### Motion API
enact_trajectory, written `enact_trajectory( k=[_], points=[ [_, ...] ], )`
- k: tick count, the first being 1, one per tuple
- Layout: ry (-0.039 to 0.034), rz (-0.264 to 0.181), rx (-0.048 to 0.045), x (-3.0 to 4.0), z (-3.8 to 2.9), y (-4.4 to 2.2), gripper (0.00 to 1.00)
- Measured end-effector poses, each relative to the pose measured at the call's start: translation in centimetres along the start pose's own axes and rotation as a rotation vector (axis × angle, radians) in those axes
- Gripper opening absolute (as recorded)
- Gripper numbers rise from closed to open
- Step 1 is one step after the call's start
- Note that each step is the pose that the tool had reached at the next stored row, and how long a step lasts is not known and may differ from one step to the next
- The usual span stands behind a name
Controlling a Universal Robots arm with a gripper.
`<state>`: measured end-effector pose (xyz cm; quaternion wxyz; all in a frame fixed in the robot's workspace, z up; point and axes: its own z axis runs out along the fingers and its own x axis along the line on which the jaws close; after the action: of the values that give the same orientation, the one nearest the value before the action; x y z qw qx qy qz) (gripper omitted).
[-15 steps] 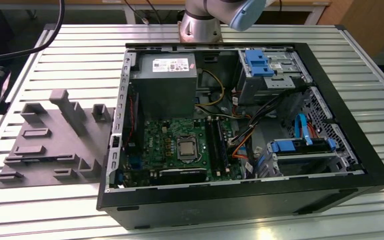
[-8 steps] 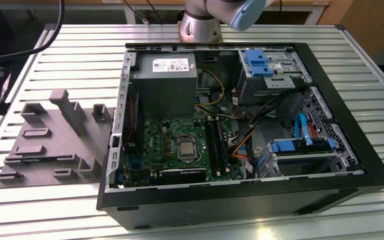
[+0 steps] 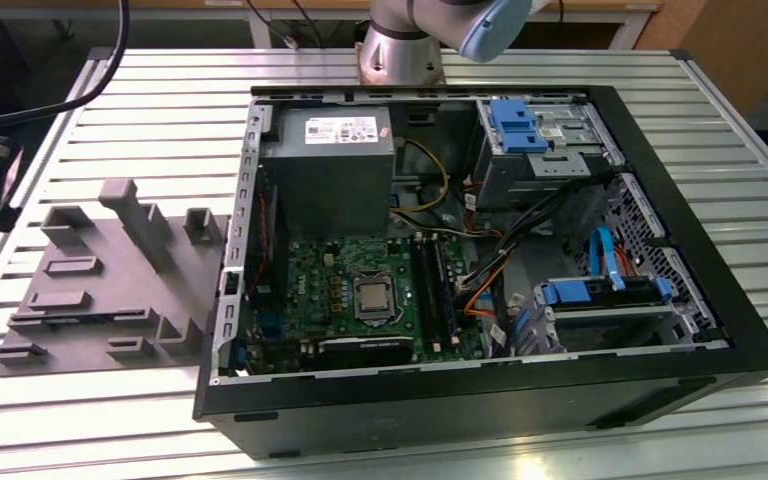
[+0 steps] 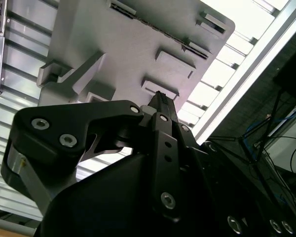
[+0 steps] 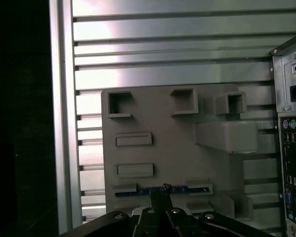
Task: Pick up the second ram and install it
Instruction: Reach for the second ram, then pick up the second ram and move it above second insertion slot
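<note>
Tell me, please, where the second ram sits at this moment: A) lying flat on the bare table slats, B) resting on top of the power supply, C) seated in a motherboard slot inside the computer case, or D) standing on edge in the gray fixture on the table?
D: in the first wrist view the second ram stands on edge between holders on the gray fixture, with the gripper pointed at it.

Downward-facing claw (image 5: pixel 164 188), fully closed
</note>
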<state>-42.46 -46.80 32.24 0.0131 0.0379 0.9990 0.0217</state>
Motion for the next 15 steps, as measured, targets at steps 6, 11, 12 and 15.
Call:
enact_trajectory(
  k=[6,11,12,15],
  points=[
    [0.0001,0.000,0.0000,0.02,0.06,-0.01,0.11],
    [0.0000,-0.001,0.0000,0.01,0.06,-0.01,0.11],
    [0.0001,-0.002,-0.0001,0.02,0.06,-0.01,0.11],
    [0.0004,-0.008,-0.0001,0.02,0.06,0.00,0.11]
  ],
)
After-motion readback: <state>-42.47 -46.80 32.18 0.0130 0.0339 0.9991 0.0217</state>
